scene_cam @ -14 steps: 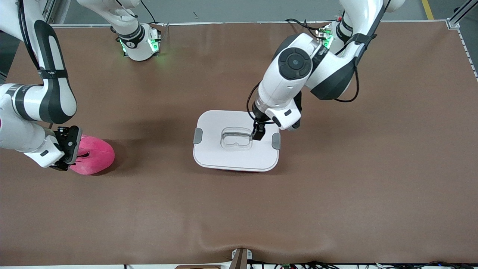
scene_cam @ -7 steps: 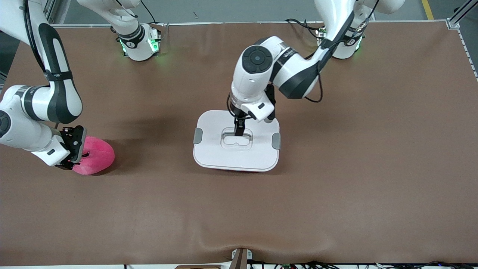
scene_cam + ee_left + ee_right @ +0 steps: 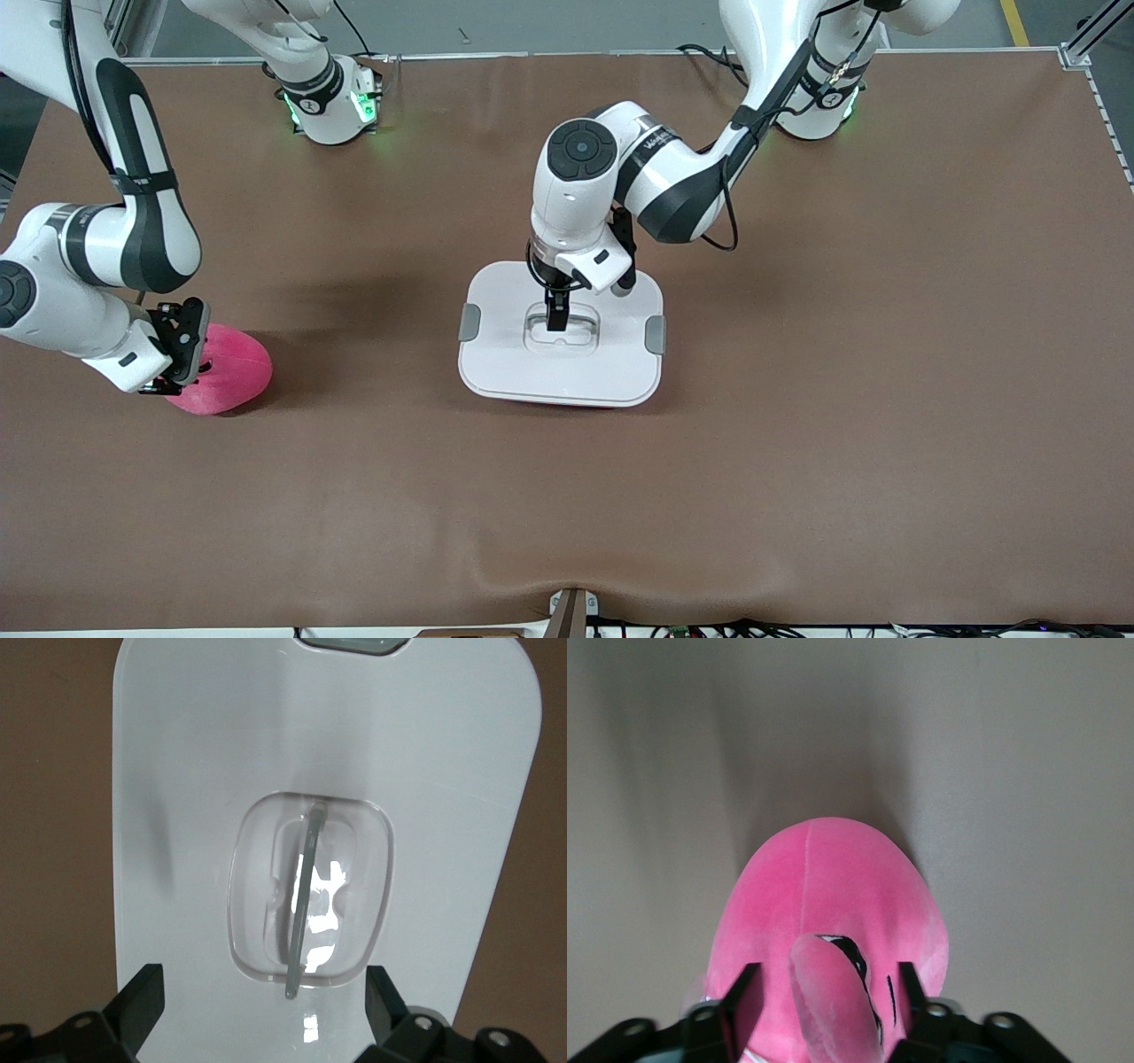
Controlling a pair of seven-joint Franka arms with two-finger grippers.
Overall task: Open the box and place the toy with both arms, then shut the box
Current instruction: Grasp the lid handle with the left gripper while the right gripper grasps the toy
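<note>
The box stands mid-table with its white lid on and grey clips at both ends. My left gripper is low over the lid's recessed clear handle, open, with its fingers on either side of the recess and nothing between them. The hot-pink toy lies on the table toward the right arm's end. My right gripper is down on it, open, and its fingers straddle the toy's top, with one ear between them.
The brown table mat spreads wide around the box and toy. A metal frame corner stands at the table's back corner, at the left arm's end. The arm bases glow green along the back edge.
My left gripper has swung from the clip end of the handle to over the handle's middle and lowered. My right gripper has shifted a little farther over the toy. Box and toy have not moved.
</note>
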